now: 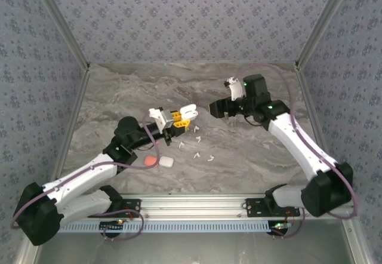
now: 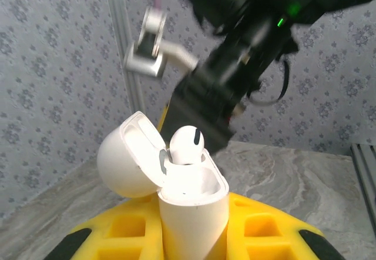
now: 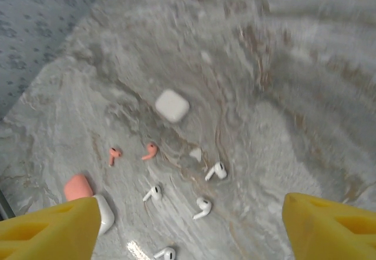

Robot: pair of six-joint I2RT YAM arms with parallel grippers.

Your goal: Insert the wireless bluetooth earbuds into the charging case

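Now, on the top camera, the left tool (image 1: 177, 119) is clamping a glossy white rounded plastic charging case (image 1: 188, 111) in its yellow fingers. It is holding the case up off the grey marbled table (image 1: 256, 156), lid open, facing the right tool (image 1: 216, 107) just beside it. I'd judge it's being presented that way so the other arm can feed it. Tiny white bent-stem plastic earbuds (image 1: 197, 154) are lying scattered on the table below the two tools. A coral-red rounded case (image 1: 151, 161) is sitting just beside a small white closed case (image 1: 166, 162), nearer the bases.

Over to the left wrist camera. The charging case is standing upright between the yellow foam fingers (image 2: 264, 227), with its lid (image 2: 126, 160) hanging open to the left. One white earbud is sitting head-up in its socket (image 2: 187, 145), and by my reckoning it isn't pressed fully home yet. The right tool's dark body is looming right behind it.

And the right wrist camera. The right tool's yellow fingertips (image 3: 53, 225) are spread wide with nothing between them, so it's released and empty. Below, two coral-red bent-stem earbuds (image 3: 150, 150) are lying side by side near several white ones. A squarish white closed case (image 3: 172, 105) is lying apart from them.

As for brands, labels or writing, I'm not reading any on the cases, the earbuds or the tools.
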